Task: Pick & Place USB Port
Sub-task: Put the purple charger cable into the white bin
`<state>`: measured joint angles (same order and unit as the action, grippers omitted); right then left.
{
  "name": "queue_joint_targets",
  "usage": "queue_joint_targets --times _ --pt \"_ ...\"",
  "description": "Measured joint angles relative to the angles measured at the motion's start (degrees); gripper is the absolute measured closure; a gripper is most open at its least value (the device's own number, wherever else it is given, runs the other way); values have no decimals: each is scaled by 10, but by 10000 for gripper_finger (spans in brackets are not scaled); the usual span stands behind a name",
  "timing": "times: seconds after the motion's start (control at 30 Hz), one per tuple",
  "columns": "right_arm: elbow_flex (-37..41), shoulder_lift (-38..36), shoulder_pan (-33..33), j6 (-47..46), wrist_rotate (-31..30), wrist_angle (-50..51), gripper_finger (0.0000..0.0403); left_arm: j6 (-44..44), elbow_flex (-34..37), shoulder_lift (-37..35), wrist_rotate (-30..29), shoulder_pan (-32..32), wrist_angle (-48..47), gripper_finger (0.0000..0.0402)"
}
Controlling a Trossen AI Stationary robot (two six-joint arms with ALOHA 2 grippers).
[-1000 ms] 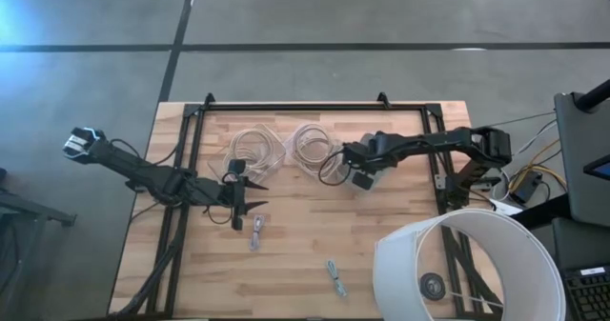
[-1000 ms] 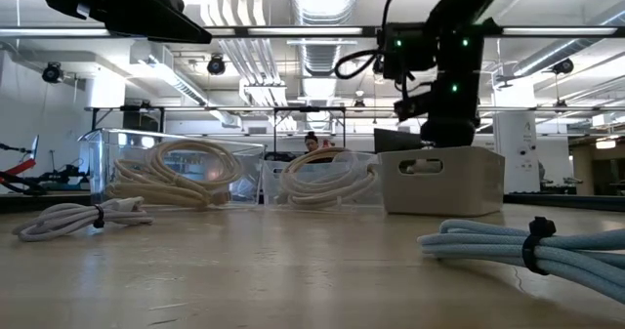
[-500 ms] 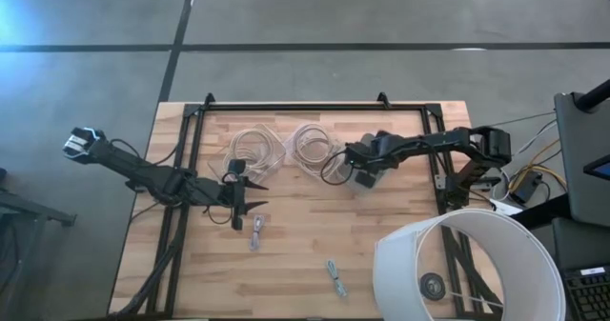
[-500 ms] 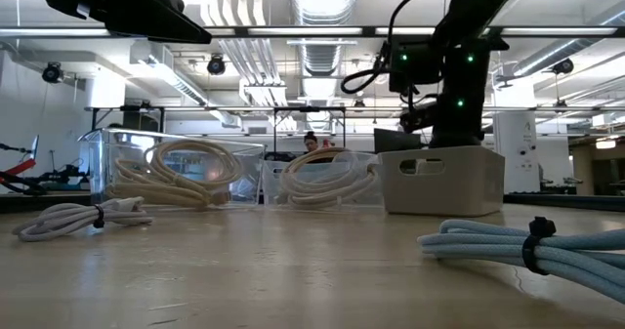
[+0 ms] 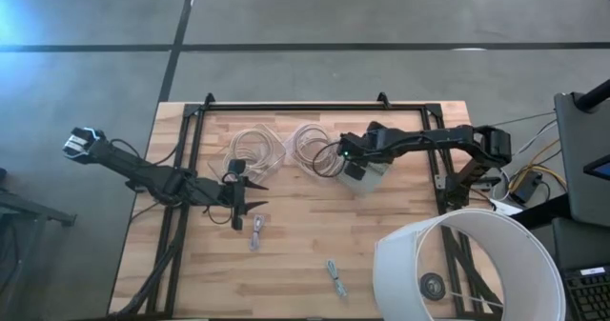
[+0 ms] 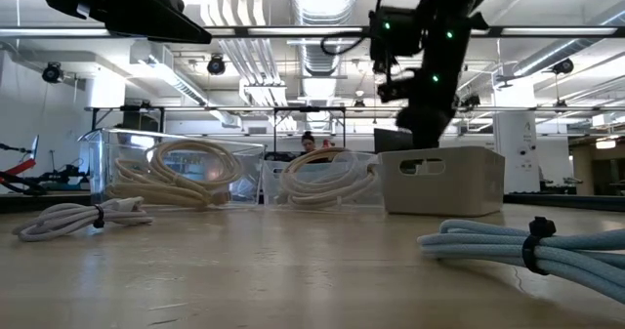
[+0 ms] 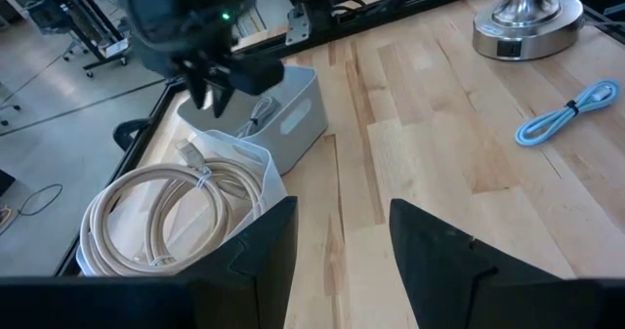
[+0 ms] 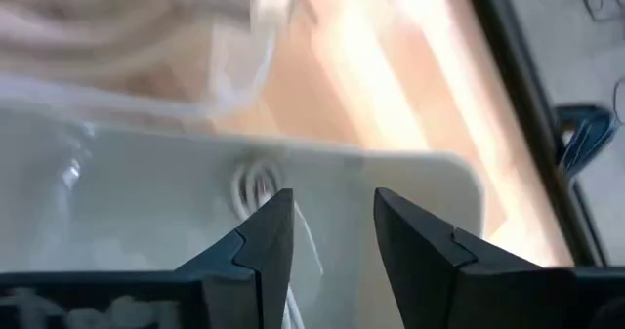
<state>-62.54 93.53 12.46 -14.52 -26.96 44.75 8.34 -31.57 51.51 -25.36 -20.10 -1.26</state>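
Two clear bins [image 5: 250,150] (coils inside), one white bin [image 5: 367,175], two loose cables [image 5: 258,231].

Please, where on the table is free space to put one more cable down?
Bare wood lies between the white cable and the blue cable, and along the front edge left of the lamp shade. The back is crowded: two clear bins, the white bin, both arms.

A white coiled USB cable [image 8: 256,187] lies loose inside the white bin [image 5: 366,175] on the wooden surface
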Motion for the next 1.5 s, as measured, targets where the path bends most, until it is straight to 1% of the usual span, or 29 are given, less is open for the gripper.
queue_joint_targets --times 0.2,0.37,0.43,0.53,0.6,0.67,0.77,0.97,1.1,1.3,1.5 --pt "-62 -1 -7 -3 1 -1 275 -12 0 0 0 0 0 234" --pt "-92 -1 -24 -3 1 -2 278 -53 0 0 4 0 -1 234" --pt "-97 -1 -31 -4 2 -3 276 -71 0 0 15 0 -4 234" --pt "-100 -1 -41 -5 2 -4 273 -99 0 0 59 0 -19 234" --pt "-97 -1 -47 -5 2 -5 273 -131 0 0 93 0 -21 234" --pt "-92 -1 -51 -5 2 -3 276 -169 0 0 112 -1 -26 234" --pt "-88 -1 -59 -5 2 -2 280 -234 0 0 113 0 -54 234" --pt "-89 -1 -69 -5 2 -4 287 -389 0 6 114 -2 -157 234" --pt "-90 0 -68 0 0 -4 289 -440 0 35 133 -9 -172 235" --pt "-90 0 -68 2 0 -5 284 -497 0 110 168 -20 -171 245" --pt "-89 0 -68 10 0 -5 284 -545 -30 181 166 -24 -185 248"
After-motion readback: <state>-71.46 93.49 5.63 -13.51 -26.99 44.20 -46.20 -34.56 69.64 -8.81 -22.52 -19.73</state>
